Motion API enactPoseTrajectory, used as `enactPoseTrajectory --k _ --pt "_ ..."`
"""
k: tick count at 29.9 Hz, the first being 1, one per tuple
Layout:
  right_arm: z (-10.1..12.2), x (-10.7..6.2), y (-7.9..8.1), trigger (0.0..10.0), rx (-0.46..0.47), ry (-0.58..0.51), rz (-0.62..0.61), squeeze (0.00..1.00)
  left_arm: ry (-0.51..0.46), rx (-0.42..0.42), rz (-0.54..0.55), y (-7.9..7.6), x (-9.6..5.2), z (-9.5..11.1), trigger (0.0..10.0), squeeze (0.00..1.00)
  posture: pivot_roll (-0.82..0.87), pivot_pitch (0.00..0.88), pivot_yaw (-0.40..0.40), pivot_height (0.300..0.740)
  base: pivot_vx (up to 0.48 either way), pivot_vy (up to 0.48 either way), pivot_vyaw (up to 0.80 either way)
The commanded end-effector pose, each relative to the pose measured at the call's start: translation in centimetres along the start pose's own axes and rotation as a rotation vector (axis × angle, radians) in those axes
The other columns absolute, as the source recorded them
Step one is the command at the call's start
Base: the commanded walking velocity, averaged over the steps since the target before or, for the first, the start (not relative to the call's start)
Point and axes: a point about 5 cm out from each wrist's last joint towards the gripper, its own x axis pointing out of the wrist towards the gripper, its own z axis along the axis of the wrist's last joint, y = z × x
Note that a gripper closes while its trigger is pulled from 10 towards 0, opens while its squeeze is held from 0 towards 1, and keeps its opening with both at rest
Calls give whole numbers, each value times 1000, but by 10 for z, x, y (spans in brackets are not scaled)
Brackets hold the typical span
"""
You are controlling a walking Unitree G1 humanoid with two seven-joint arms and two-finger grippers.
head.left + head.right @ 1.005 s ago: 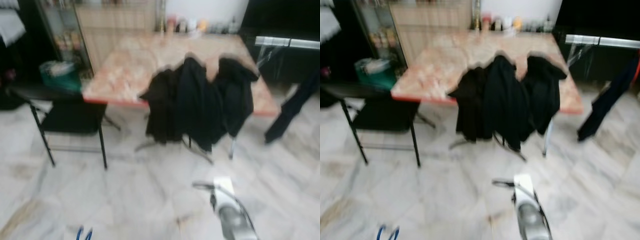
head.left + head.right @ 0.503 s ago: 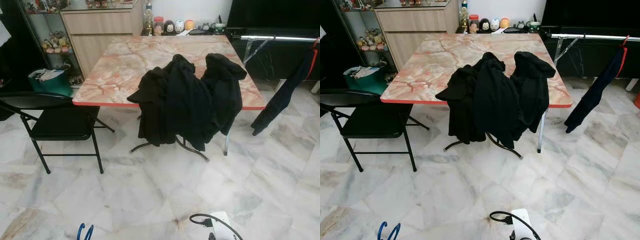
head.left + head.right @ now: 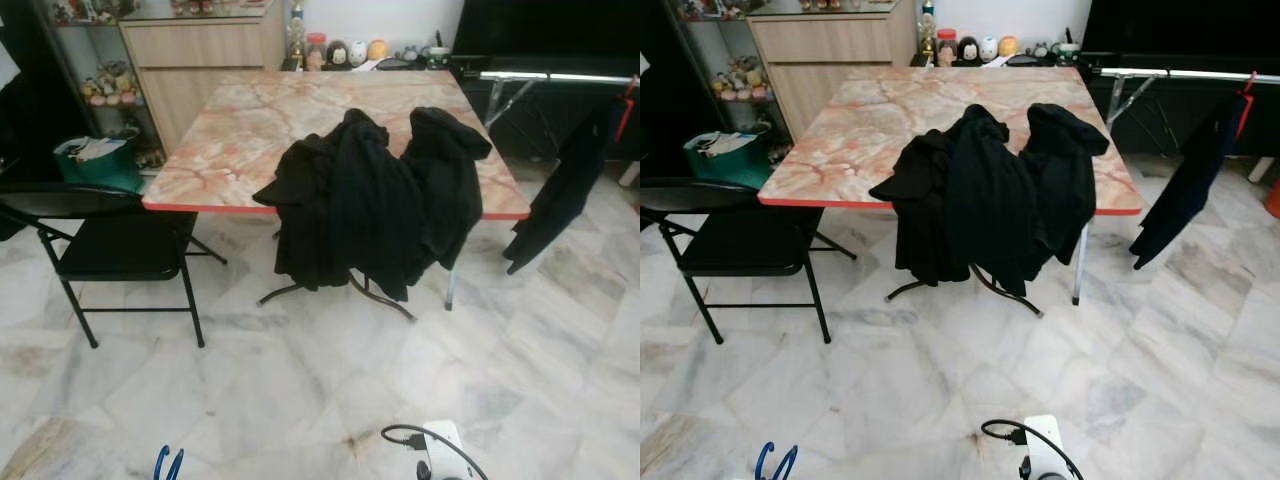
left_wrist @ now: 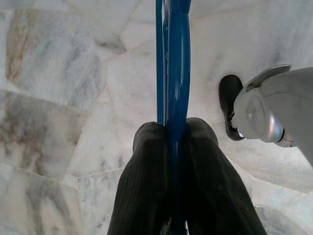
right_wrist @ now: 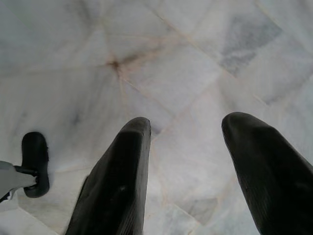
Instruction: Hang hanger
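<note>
Two claws low over the marble floor (image 3: 890,380), facing a worktop (image 3: 250,130).
Left claw (image 4: 177,132) pinches a blue hanger (image 4: 176,58) at near left; black coats (image 3: 375,200) drape the worktop's near edge; right claw (image 5: 186,132) gapes, holding nothing.

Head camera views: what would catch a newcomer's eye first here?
The heap of black clothes draped over the near edge of the marble-patterned table, hanging down toward the floor. To the right, a dark garment hangs from a silver rail. In the wrist view, the left pincer is shut on a blue hanger above the marble floor.
</note>
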Motion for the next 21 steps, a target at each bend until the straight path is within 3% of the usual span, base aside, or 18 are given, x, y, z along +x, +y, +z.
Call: enactPoseTrajectory --k 1,9,12,21 --pt "-2 0 -7 10000 -6 7 -20 0 10 4 -7 -5 0 -1 10000 0 6 0 6 740 0 -289 0" --pt "-9 0 -17 10000 9 2 -47 0 7 3 -9 -7 0 -3 10000 0 -1 0 0 740 0 -293 -59" --pt "-10 0 -17 10000 -1 6 -44 0 13 10 -10 -7 0 -4 10000 0 -4 0 1 740 0 -300 -475" --pt "-9 -1 -13 10000 -14 -18 -32 0 25 18 -14 -6 -1 -8 10000 0 -6 0 12 740 0 -342 0"
